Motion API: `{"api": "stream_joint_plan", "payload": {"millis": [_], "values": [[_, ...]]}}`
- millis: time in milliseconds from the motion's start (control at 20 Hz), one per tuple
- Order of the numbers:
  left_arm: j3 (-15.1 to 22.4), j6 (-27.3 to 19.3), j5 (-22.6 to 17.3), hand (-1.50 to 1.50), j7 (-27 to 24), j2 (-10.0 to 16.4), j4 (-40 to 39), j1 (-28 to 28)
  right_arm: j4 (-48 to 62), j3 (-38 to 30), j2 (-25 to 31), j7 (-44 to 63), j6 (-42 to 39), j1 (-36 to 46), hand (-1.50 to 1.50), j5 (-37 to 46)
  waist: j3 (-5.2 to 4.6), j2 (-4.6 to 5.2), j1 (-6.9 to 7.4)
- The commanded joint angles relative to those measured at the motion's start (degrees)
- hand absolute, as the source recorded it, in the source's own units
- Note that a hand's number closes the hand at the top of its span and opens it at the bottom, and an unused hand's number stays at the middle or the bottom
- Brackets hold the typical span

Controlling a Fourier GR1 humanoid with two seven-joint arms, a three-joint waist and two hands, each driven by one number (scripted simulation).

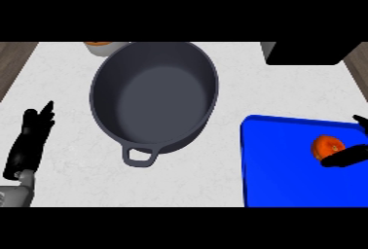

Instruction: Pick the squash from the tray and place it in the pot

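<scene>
Our left hand (28, 141): resting at lower left, fingers straight, close together.
Tray (287, 185): blue, with the squash (327, 145) near its right edge.
Our right hand (345, 156): fingers and thumb spread around the squash, not closed.
Pot (155, 92): centre, empty.
Progress: we judge nothing done yet; grasp, carry and placing remain.

Grey pot (155, 97), blue tray (287, 175), orange squash (327, 145), white marbled counter (273, 92)

Pot (155, 97) dark grey, matt, metal-like; tray (287, 170) smooth blue plastic-looking; counter (64, 87) white marbled stone look.
</scene>
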State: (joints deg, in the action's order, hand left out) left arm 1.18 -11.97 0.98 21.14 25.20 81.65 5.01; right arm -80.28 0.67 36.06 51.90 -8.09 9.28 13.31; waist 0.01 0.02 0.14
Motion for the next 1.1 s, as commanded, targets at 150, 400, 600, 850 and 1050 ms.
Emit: {"api": "stream_joint_plan", "payload": {"millis": [150,400,600,850,1050], "values": [[-1.49,1.38,1.74,0.00,4.21,-0.90,6.16,-2.17,9.14,-0.27,-5.80,-1.23,-1.32,4.31,-1.50,3.35,0.02,-0.01,0.39],[-2.89,2.46,4.23,0.00,2.01,-4.32,4.28,-1.83,5.15,-3.73,-6.96,-1.76,-3.16,1.14,-1.50,4.52,-0.01,-0.06,-0.08],[-4.21,3.38,5.89,0.00,3.17,-4.65,0.12,2.62,11.60,-5.68,-6.71,-7.74,-3.47,1.56,-1.50,6.34,0.00,-0.02,-0.19],[-7.37,6.14,5.35,0.00,0.07,-4.38,-5.04,5.44,7.88,-5.45,-10.11,-7.05,-2.26,-1.47,-1.50,7.96,-0.02,-0.04,-0.38],[-8.23,8.52,5.53,0.00,1.88,-4.07,1.71,1.07,14.88,-6.36,-11.74,-9.90,-0.98,1.94,-1.50,10.24,-0.01,-0.03,-0.05]]}}
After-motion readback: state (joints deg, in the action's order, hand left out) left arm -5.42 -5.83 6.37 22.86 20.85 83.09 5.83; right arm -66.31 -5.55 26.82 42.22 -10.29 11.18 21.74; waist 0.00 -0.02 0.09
